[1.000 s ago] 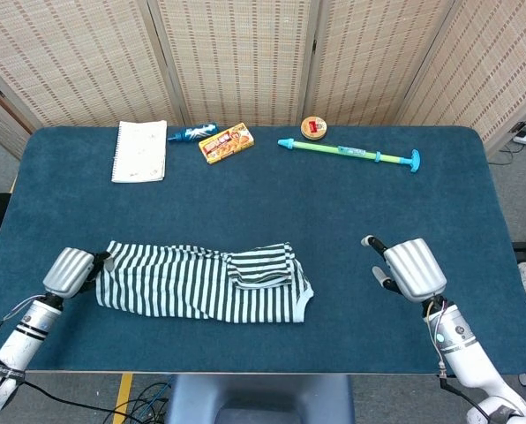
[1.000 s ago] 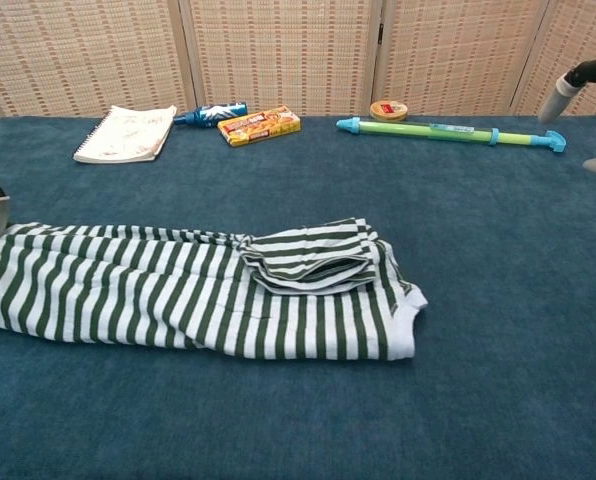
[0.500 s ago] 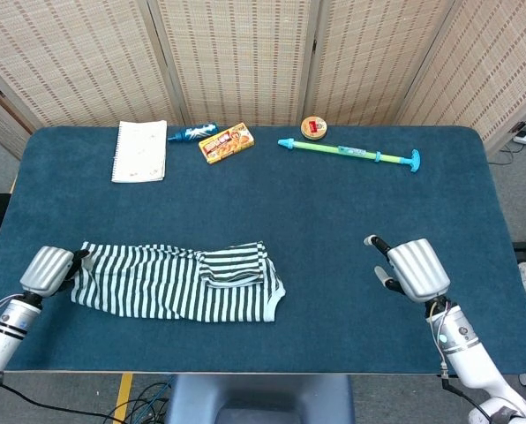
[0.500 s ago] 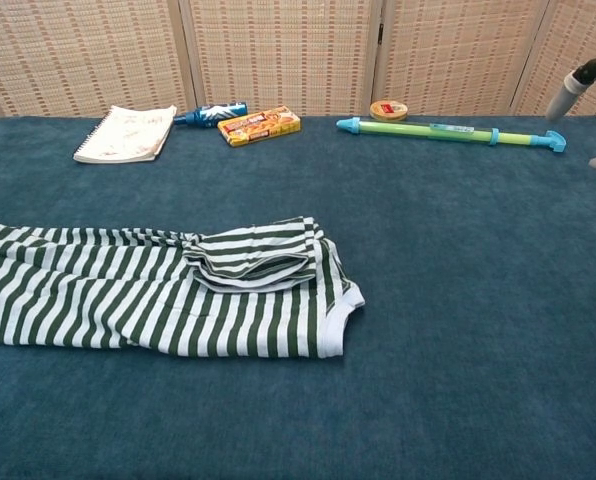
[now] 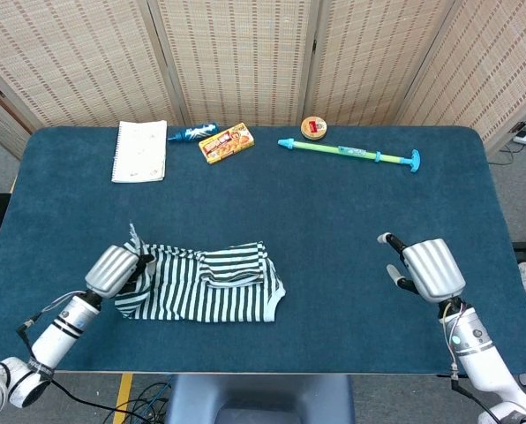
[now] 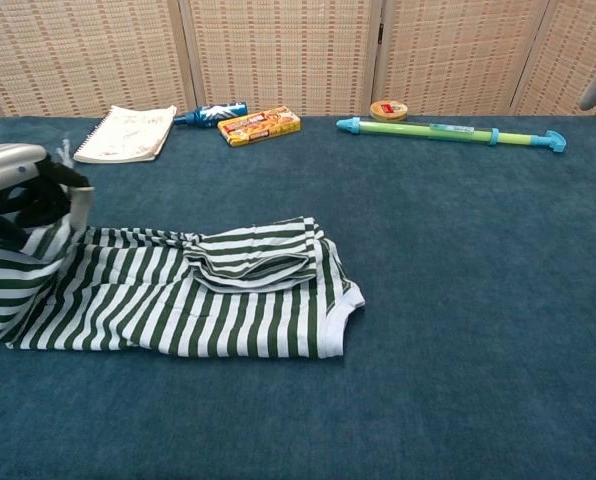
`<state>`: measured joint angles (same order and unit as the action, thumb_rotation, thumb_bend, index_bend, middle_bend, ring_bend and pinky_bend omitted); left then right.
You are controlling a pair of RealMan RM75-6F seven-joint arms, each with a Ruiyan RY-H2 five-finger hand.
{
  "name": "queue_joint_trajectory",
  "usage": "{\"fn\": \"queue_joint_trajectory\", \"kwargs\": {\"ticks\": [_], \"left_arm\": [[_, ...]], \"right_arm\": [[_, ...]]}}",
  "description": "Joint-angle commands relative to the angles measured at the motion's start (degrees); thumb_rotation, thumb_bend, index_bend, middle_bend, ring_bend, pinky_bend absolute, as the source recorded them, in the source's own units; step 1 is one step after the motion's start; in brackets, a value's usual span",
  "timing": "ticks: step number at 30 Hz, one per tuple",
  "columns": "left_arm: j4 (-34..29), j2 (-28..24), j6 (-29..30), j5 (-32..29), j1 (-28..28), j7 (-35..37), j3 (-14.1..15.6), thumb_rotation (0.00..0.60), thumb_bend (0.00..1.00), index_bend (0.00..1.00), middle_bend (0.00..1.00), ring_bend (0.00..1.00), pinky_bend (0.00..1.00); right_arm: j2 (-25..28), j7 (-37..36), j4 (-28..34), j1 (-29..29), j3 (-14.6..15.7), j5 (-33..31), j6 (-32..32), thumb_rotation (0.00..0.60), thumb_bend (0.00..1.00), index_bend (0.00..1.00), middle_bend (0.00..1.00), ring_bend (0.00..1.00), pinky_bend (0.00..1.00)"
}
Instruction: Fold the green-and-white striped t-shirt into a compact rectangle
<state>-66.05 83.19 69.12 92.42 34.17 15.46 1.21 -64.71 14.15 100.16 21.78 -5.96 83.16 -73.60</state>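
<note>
The shirt (image 5: pixel 212 283) lies near the front edge of the bench (image 5: pixel 334 203), left of centre, already narrowed to a long band with a folded sleeve resting on top. Its left end is gripped in the fingers (image 6: pixel 78 205) of the left hand (image 5: pixel 115 268) and is raised off the bench, tilted toward the middle. The right hand (image 5: pixel 429 268) hangs well apart from the shirt, near the right front of the bench, holding nothing, its fingers apart.

The step in hand appears to be the fold of the left end across the band. For a neat result, the raised end should be carried over in a low arc and laid so that its edge meets the collar end squarely, stripes running parallel. The crease should fall about midway along the band. The lower layer is likely to drag on the cloth-covered bench if the lift is too shallow. The free right hand could be used to pin the far end while the fold is laid. Release should come only once the cloth lies flat.

At the back of the bench lie a notebook (image 5: pixel 140 151), a blue tube (image 5: pixel 191 133), a snack box (image 5: pixel 226 142), a round tin (image 5: pixel 313 127) and a water pump toy (image 5: pixel 349 154). Printing is present on the box and tin, but nothing can be read.
</note>
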Motion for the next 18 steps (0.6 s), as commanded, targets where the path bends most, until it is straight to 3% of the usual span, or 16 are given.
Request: {"fn": "queue_joint_trajectory", "kwargs": {"ticks": [1, 7, 18], "left_arm": [[-9.4, -1.8, -4.2, -2.3, 3.5, -8.1, -3.4, 0.600, 0.61, 0.67, 0.90, 0.81, 0.90], [-16.6, -0.2, -8.0, -6.4, 6.1, -17.1, -6.7, 0.600, 0.61, 0.67, 0.90, 0.81, 0.90], [-22.1, 5.6, -13.1, -14.9, 9.7, -33.8, -9.6, 0.600, 0.61, 0.66, 0.90, 0.81, 0.90]], "right_arm": [[0.2, -0.2, -0.1, -0.2, 0.0, -0.1, -0.2, 0.600, 0.34, 0.31, 0.98, 1.00, 1.00], [0.5, -0.8, -0.2, -0.7, -0.2, -0.4, -0.5, 0.600, 0.34, 0.31, 0.98, 1.00, 1.00], [1.6, -1.4, -0.4, -1.6, -0.3, -1.0, -0.9, 0.600, 0.34, 0.31, 0.98, 1.00, 1.00]]}}
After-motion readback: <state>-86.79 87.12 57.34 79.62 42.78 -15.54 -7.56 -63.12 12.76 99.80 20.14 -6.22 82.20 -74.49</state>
